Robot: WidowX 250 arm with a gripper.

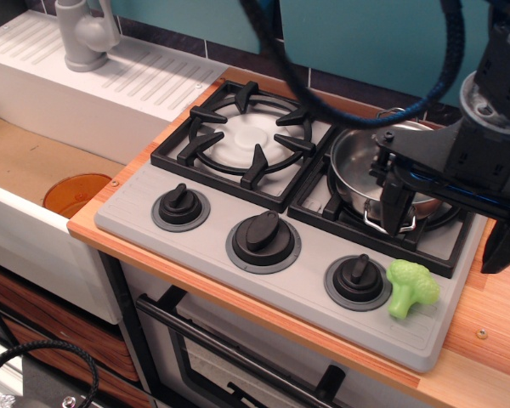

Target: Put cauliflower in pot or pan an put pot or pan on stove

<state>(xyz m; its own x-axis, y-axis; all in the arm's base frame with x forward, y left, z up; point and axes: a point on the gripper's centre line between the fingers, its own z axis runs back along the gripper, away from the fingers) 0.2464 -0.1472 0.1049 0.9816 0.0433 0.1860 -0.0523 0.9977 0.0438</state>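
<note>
- My gripper [397,204] hangs over the pot [357,161] on the right burner of the stove [136,212]; its fingers are parted wide
- The cauliflower [410,287] lies outside, beside the right knob [358,280]
- I'd lift clear, then descend straight onto the floret's head

Stove [144,217]: I see a grey cooktop set on the wooden table [493,327], with three dark knobs along its front.
Left grate [248,140]: bare, black over a white disc.
Pot [357,166]: shiny steel, on the right grate, partly hidden by the arm.
Pincer [399,200]: black, at the pot's near rim; its jaws stand wide open.
Cauliflower [410,287]: light green, lying on the stove's front right corner, just beside the right knob [358,281], outside the pot.
Sink [34,161]: left of the stove, an orange disc [75,194] inside.
</note>
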